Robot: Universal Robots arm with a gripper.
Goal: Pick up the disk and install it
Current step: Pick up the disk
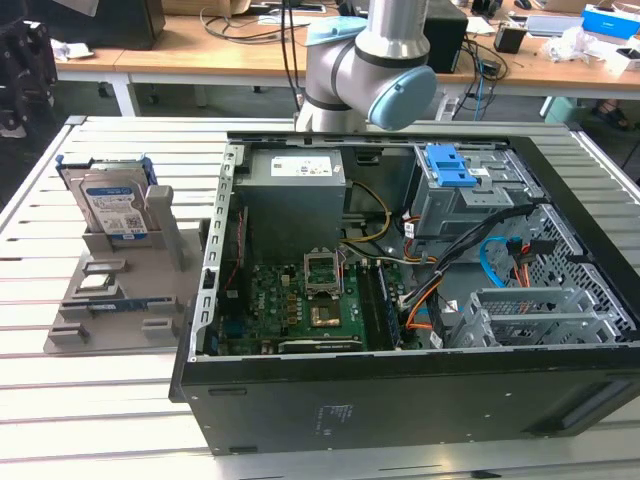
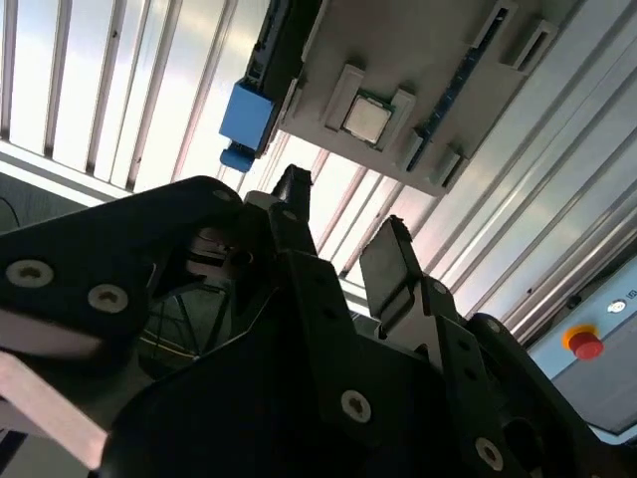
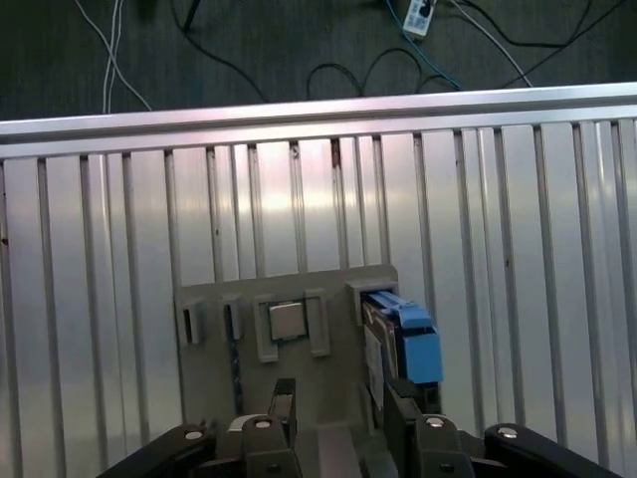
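The disk [image 1: 110,205] stands upright in a grey holder [image 1: 150,300] on the slatted table, at the exterior view's left. It has a blue-and-white label and blue side rails. Both wrist views show the disk [image 3: 396,344] edge-on from above, its blue rail [image 2: 247,112] sticking out past the holder [image 2: 438,60]. My gripper [image 3: 338,400] hangs well above the holder, open, with nothing between its black fingers [image 2: 393,261]. In the first wrist view one finger lies over the disk's near end. The arm [image 1: 370,60] rises behind the computer case.
An open computer case [image 1: 400,400] lies at the exterior view's right, holding a motherboard [image 1: 300,300], cables and a drive cage with a blue latch [image 1: 448,165]. A small silver chip [image 3: 289,321] sits in the holder. The table's edge [image 3: 318,110] borders a floor with cables. A red button [image 2: 585,345] is nearby.
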